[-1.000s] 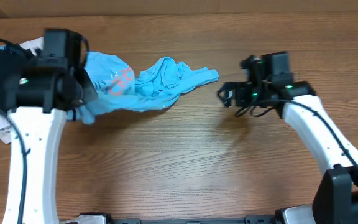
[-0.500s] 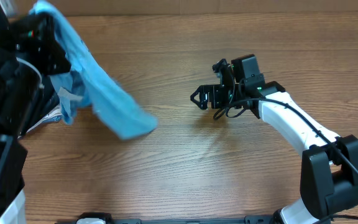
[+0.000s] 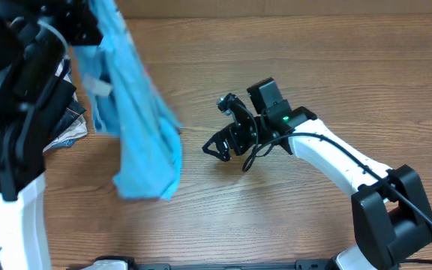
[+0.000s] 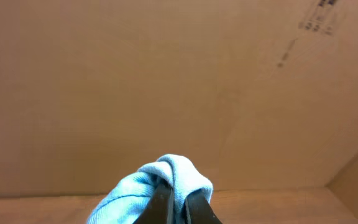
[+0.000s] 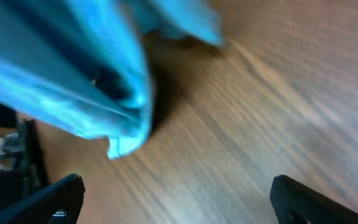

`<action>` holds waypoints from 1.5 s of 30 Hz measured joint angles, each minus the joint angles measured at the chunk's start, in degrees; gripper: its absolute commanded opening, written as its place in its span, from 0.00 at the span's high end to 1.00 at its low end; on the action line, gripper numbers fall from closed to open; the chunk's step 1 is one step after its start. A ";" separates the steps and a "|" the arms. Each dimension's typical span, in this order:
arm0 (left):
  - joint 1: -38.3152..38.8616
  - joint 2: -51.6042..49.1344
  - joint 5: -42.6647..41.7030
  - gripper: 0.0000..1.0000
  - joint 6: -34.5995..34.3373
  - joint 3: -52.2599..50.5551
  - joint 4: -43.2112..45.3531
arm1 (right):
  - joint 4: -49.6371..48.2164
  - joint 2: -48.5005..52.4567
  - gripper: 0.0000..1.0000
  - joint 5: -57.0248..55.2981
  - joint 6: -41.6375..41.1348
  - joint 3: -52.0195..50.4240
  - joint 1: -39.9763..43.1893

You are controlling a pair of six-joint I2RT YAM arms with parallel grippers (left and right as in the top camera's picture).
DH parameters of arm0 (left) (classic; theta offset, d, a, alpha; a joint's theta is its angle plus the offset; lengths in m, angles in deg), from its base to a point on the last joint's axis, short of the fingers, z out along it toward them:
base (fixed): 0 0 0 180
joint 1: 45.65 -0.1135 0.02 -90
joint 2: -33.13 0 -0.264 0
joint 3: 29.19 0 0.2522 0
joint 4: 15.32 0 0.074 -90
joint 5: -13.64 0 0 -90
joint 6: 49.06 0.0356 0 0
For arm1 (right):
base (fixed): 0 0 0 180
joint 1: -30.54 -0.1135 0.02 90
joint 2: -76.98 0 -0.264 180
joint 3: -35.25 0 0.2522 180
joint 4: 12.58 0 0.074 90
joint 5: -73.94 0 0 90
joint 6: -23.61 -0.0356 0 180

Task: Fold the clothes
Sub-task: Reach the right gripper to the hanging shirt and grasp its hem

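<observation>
Overhead: one sky-blue T-shirt (image 3: 137,127), hanging as a long bunched drape from the top left corner down across the table (image 3: 291,225); whether its lower end touches the wood, cannot tell. Two arms. Left gripper (image 4: 178,208), left wrist view: jaws pinched tight on a knot of the shirt's cloth, cardboard wall (image 4: 166,81) behind. Right gripper (image 3: 214,144): just right of the shirt, apart from it, jaws spread wide, nothing between them. Right wrist view: blue folds hang ahead of the left fingertip only. Other garments (image 3: 66,127) at the left edge, partly hidden; number unclear.
</observation>
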 measured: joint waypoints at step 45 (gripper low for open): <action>2.01 1.22 -6.10 0.96 -0.44 -0.13 6.64 | -15.39 0.55 0.17 -14.49 -4.37 0.09 -8.00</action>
